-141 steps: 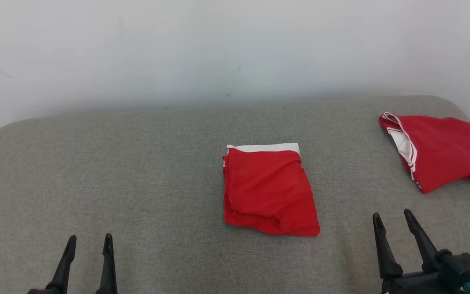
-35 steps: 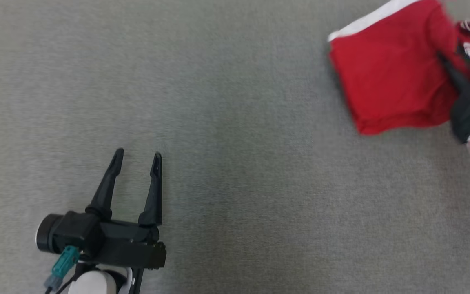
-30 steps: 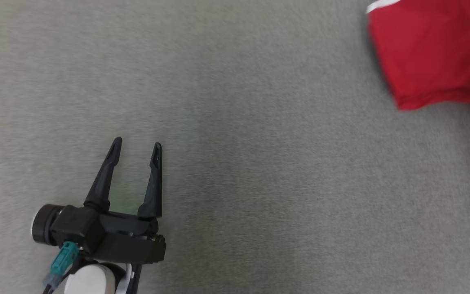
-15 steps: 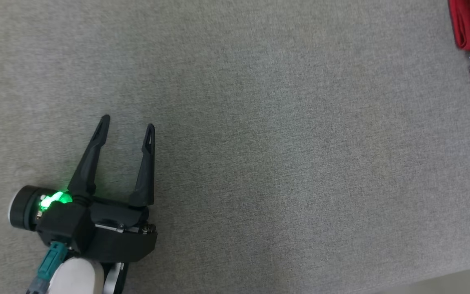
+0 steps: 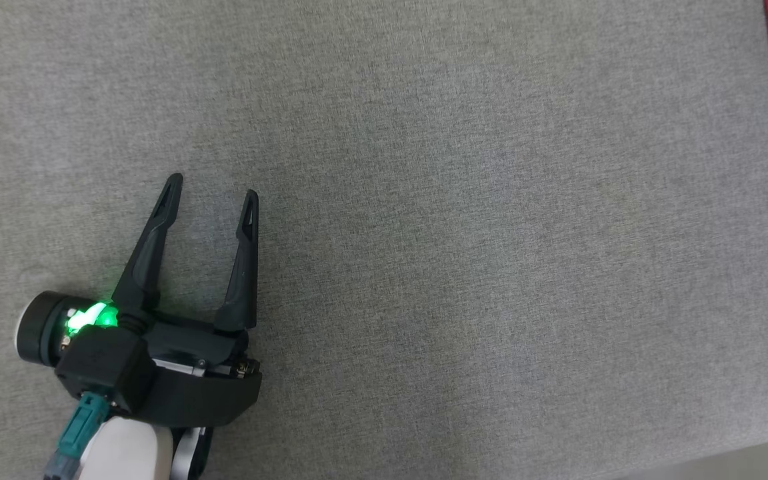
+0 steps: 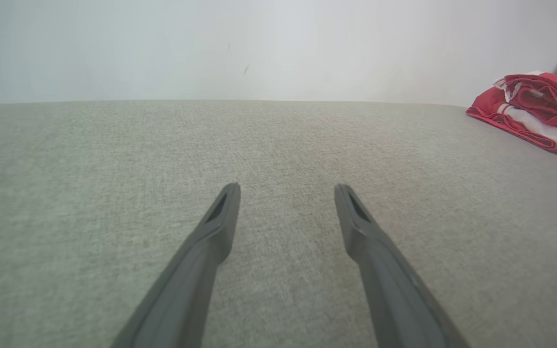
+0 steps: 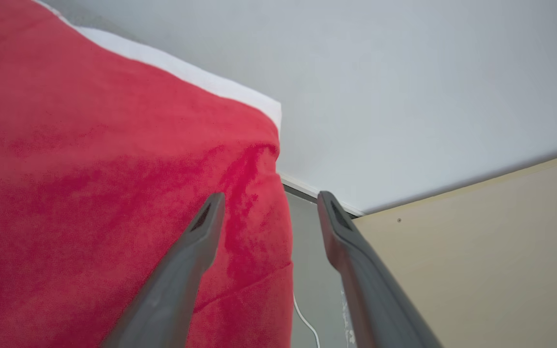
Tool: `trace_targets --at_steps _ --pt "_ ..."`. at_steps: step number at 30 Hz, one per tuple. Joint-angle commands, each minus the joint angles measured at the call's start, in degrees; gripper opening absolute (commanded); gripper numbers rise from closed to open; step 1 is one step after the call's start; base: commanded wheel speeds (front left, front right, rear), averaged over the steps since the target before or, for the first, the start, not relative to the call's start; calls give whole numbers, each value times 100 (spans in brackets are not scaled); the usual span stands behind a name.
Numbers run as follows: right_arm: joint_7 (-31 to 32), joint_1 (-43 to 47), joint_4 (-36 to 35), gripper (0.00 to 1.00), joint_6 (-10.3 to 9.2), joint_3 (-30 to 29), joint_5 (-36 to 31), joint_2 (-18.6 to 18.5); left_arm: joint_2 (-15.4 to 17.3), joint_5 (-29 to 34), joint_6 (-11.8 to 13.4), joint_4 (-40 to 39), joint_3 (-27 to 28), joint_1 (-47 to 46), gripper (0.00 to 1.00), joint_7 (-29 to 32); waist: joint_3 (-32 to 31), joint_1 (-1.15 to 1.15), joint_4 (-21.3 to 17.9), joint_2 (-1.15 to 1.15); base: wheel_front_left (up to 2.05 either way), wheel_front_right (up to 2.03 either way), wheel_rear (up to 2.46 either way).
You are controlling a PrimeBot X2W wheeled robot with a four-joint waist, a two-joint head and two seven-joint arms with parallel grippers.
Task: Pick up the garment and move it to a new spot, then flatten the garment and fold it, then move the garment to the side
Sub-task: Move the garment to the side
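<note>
The grey fabric surface [image 5: 464,267] meets a white wall [image 6: 259,48]. Find the folded red garment [image 7: 90,159] at the surface's right side. The right hand [image 7: 271,195] is spread beside it, pinching nothing. The left hand [image 5: 212,187] is spread and idle. Judge folding and side placement probably complete; only withdrawal remains.

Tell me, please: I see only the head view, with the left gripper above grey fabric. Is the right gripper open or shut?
Observer: Open. In its wrist view the right gripper has its fingers apart, with nothing pinched.
Operator: What lies before it?
Observer: The red garment, with a white band on its far edge, beside one finger.
Operator: Is other cloth near?
Observer: The left wrist view shows a rumpled red and white heap at the far right of the grey surface.
</note>
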Motion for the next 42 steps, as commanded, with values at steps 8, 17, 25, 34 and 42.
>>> trace_targets --at_steps 8,17,25,34,42 --pt "-674 -61 160 100 -19 -214 -172 342 -52 -221 82 363 161 288 100 47 -759 0 137 1 0 0 0" --pt "-786 763 -1004 100 -19 -1102 -94 834 -121 -425 174 393 511 901 100 33 -1748 0 287 1 0 0 0" --pt "-788 2436 -2254 100 -19 -2343 -449 1677 -149 -541 186 421 879 1551 100 33 -2635 0 432 1 0 0 0" --pt "-779 4243 -3376 100 -19 -3302 -957 2709 -189 -610 183 428 1027 1935 100 33 -3118 0 626 1 0 0 0" --pt "-779 5617 -4038 100 -19 -3672 -1186 3397 -214 -658 119 653 981 1927 100 34 -3400 0 718 1 0 0 0"
